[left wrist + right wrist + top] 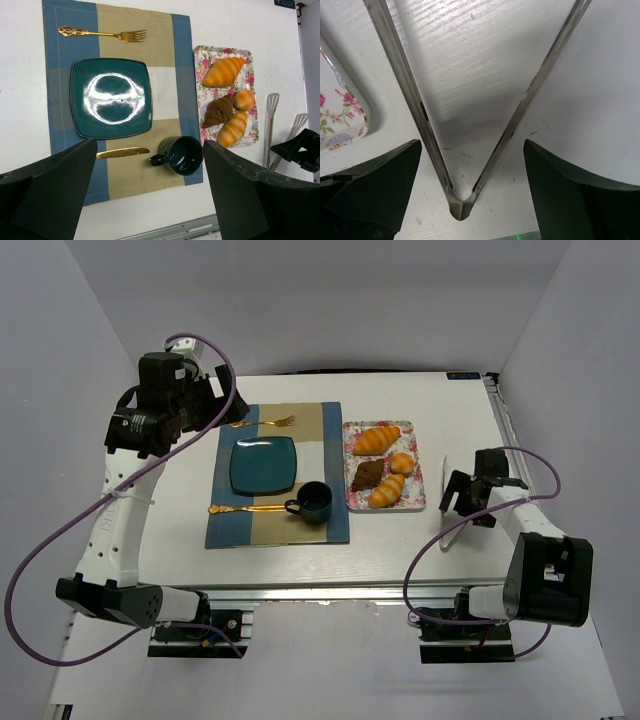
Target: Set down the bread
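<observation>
1. Step in hand, as I judge it: fetching the tongs (pixel 405 85), which lie flat on the table just right of the floral tray (pixel 413 445). The breads (pixel 377 439), croissants and rolls, sit on that tray.
2. The right gripper (pixel 471 147) hangs over the tongs' hinge end, fingers spread on either side and gripping nothing.
3. Next move: lower, then close on the arms.
4. The left gripper (pixel 150 195) is raised, spread and empty, looking down on the teal square plate (pixel 111 98).
5. The white wood-grain tabletop (pixel 460 410) has plain white walls around it.

Comes to four bread pieces (pixel 223 71), one floral tray (pixel 248 75), one teal plate (pixel 111 98), one mug (pixel 181 155), one fork (pixel 102 34), one knife (pixel 122 152), one placemat (pixel 135 25), one pair of tongs (pixel 270 130).
</observation>
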Robot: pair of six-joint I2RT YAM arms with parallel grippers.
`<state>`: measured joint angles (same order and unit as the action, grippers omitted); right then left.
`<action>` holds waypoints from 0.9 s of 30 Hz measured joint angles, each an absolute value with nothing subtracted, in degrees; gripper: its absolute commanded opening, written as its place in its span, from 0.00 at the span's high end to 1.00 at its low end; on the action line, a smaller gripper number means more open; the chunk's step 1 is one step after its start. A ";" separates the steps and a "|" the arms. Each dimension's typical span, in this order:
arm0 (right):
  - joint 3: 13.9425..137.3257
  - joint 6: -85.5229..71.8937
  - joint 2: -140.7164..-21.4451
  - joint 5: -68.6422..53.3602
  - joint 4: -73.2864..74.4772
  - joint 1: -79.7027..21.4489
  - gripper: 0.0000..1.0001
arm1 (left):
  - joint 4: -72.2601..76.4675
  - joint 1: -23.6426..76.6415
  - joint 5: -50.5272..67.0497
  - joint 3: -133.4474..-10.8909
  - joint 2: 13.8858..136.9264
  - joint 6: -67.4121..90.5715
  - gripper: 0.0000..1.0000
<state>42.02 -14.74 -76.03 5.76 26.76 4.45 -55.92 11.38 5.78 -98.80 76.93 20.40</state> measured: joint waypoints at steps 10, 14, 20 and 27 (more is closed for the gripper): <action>42.02 -14.66 -78.06 5.41 25.87 4.40 0.11 | -55.94 11.38 5.52 -98.78 76.93 20.36 0.02; 42.02 -14.76 -79.53 6.07 25.54 3.62 0.11 | -55.94 11.38 5.34 -98.78 76.93 20.18 0.02; 42.13 -16.40 -82.17 8.54 25.76 1.69 0.11 | -56.14 11.38 5.15 -98.78 76.93 19.97 0.02; 42.89 -19.92 -83.09 10.96 26.48 0.56 0.29 | -56.58 11.38 5.02 -98.78 76.93 19.94 0.02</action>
<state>42.89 -19.92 -83.09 10.96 26.48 0.56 -56.58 11.38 5.02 -98.78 76.93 19.94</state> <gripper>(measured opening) 0.762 0.982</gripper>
